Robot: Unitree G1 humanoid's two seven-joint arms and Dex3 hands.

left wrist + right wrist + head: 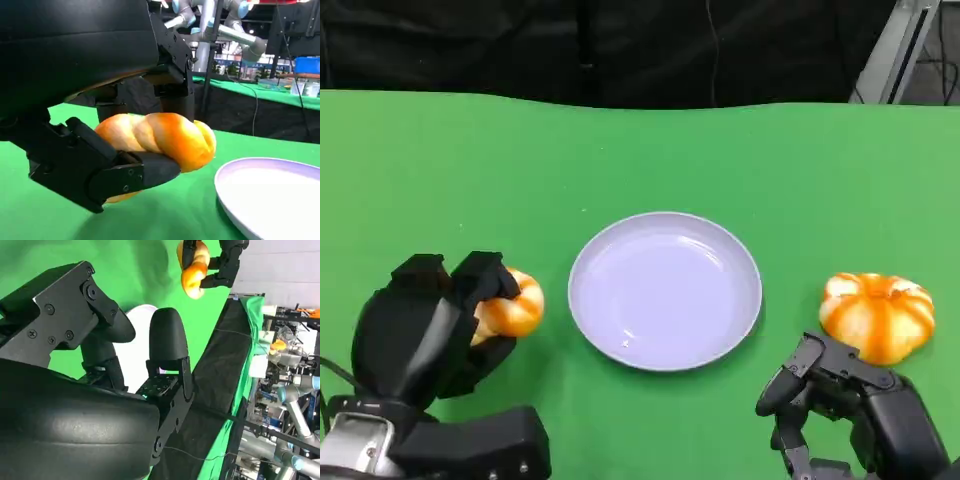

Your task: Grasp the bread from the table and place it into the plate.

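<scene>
At the left of the green worktop [650,150], the left hand [425,325] has its fingers [145,172] closed around a twisted golden bread [512,306], thumb under one side and the others over the top. The left wrist view shows the bread gripped across its middle; whether it is clear of the cloth or just touching it I cannot tell. Just beside it, toward the centre, sits the pale lilac plate [595,330], with nothing in it.

The step in hand looks like the carry to the plate. To do it well, the hand should rise enough for the bread to pass over the raised rim, travel sideways until the bread is above the plate's middle, then lower before the fingers let go.

Further right lies a round striped bun [877,314], with the right hand [840,400] near it, fingers nearly closed and holding nothing.
</scene>
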